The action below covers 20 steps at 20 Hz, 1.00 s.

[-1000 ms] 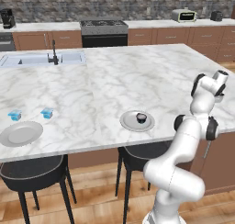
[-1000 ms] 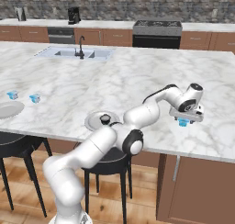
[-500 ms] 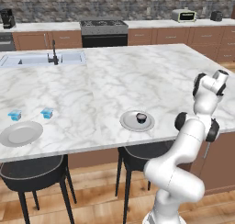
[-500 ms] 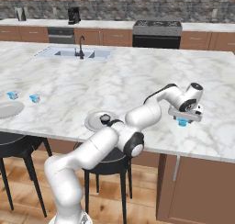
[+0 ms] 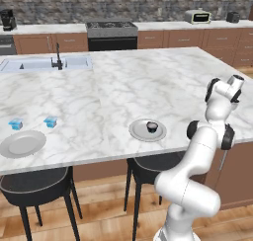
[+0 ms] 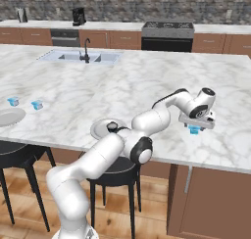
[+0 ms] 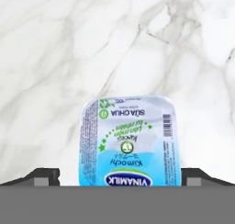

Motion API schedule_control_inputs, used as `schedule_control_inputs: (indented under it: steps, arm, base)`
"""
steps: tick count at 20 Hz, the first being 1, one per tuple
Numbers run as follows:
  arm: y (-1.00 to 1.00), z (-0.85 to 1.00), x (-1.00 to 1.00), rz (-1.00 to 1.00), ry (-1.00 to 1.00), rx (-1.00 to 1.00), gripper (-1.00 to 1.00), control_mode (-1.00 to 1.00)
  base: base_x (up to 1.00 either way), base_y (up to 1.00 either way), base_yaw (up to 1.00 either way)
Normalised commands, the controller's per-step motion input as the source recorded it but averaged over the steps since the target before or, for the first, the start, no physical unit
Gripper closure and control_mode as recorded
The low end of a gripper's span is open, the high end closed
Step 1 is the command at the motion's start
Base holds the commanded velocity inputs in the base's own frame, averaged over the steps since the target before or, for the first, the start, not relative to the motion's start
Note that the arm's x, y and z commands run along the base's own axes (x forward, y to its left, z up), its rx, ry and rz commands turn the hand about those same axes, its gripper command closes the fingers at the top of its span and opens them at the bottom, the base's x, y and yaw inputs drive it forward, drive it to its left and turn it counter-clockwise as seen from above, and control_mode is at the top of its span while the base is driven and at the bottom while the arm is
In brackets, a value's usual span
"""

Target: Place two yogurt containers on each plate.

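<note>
Yogurt container (image 7: 131, 142) sits on the marble surface (image 5: 118, 92) near its right edge, directly under the gripper (image 6: 196, 126), jaws spread wide either side of it. Two more cups (image 5: 16, 123) (image 5: 50, 121) stand beside the far-left plate (image 5: 22, 143).

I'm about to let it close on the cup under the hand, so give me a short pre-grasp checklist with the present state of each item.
1. Gripper open: ok, the fingers stand wide apart on either side of the cup.
2. Yogurt container centred between them: not ok, it sits closer to the right finger in the hand view.
3. Cup upright, lid up: ok, printed lid faces the camera.
4. Fingers low enough to clamp the cup's sides: cannot tell from these views.
5. Nearer plate free to receive it: not ok, a small dark object sits on it.
6. Far plate bare: ok; two more blue cups stand beside it on the counter.
</note>
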Motion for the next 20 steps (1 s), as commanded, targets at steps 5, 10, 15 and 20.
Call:
schedule_control_inputs:
  steps: [5, 10, 15, 20]
  arm:
    - [0.0, -0.2, 0.07, 0.0, 0.0, 0.0, -1.0, -1.0]
    - [0.01, -0.18, 0.05, 0.0, 0.0, 0.0, -1.0, -1.0]
    - [0.03, -0.05, 0.14, 0.0, 0.0, 0.0, -1.0, -1.0]
    - [0.01, 0.0, 0.15, 0.0, 0.0, 0.0, 1.0, -1.0]
  base:
    - [0.0, 0.0, 0.0]
    - [0.0, 0.0, 0.0]
    - [0.0, 0.0, 0.0]
    - [0.0, 0.0, 0.0]
